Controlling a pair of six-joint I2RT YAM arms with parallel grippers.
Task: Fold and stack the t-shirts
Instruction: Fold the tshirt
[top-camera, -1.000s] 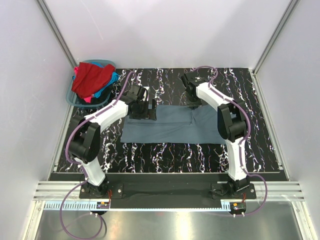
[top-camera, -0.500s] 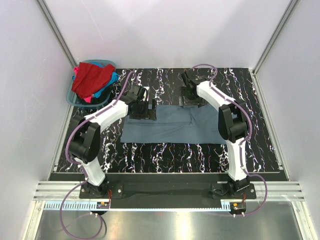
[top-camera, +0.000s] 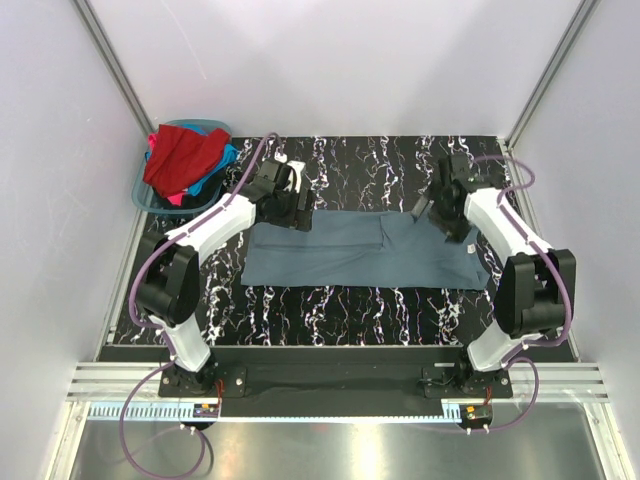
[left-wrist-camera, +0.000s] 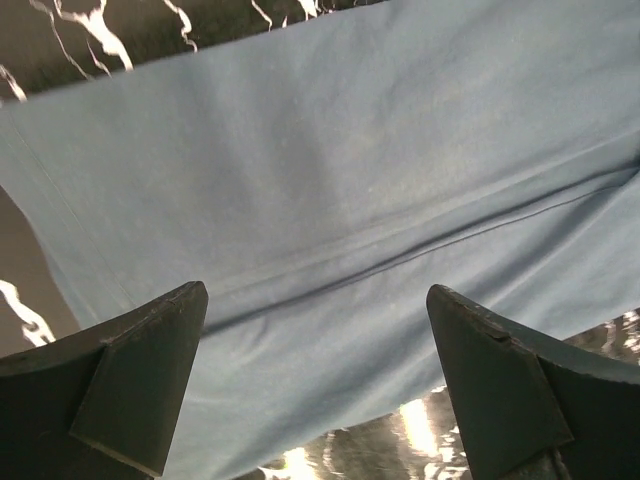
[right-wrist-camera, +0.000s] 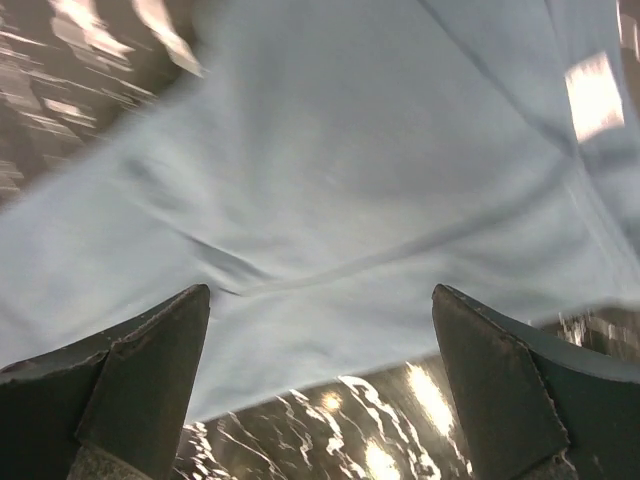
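A black table (top-camera: 350, 310) veined with white carries a slate grey-blue t-shirt (top-camera: 330, 255), laid flat in a wide band across its middle, while a teal-blue plastic basket (top-camera: 141, 193) sits at the far left corner, well apart from it

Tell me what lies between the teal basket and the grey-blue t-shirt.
In the top view, bare marbled mat separates the basket from the grey-blue t-shirt, and the left arm's white forearm passes over that gap.

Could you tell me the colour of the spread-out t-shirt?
The t-shirt is slate grey-blue, clearest in the left wrist view.
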